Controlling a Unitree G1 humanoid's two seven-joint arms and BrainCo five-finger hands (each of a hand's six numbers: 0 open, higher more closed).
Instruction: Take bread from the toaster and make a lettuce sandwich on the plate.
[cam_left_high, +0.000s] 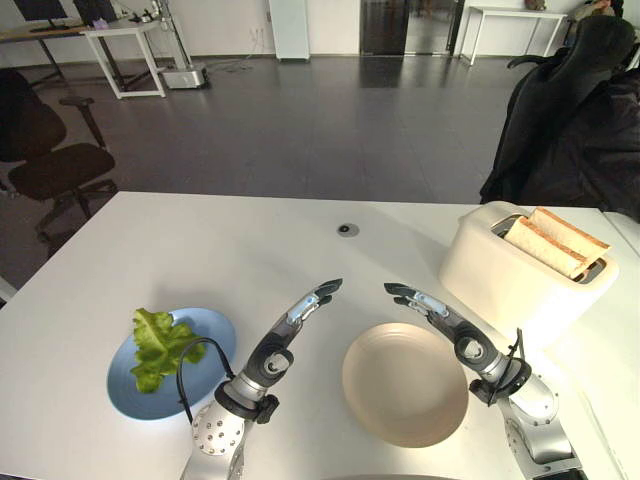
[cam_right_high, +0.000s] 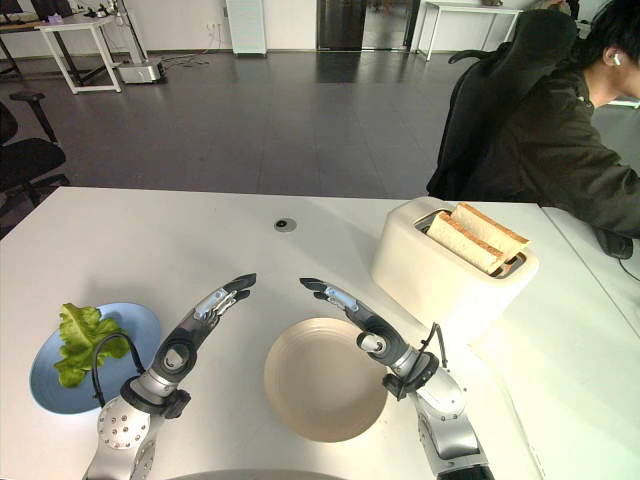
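A cream toaster (cam_left_high: 510, 275) stands at the right of the white table with two slices of bread (cam_left_high: 556, 243) sticking up from its slots. An empty beige plate (cam_left_high: 405, 385) lies near the front, in the middle. To the left, a lettuce leaf (cam_left_high: 155, 347) rests on a blue plate (cam_left_high: 205, 335). My left hand (cam_left_high: 300, 318) hovers between the two plates with its fingers stretched out, holding nothing. My right hand (cam_left_high: 440, 315) is over the beige plate's far right rim, fingers also extended and empty, a short way left of the toaster.
A small round grommet (cam_left_high: 347, 230) sits in the table near the far middle. The table's right edge (cam_left_high: 620, 235) runs just beyond the toaster. Office chairs and desks stand on the dark floor behind.
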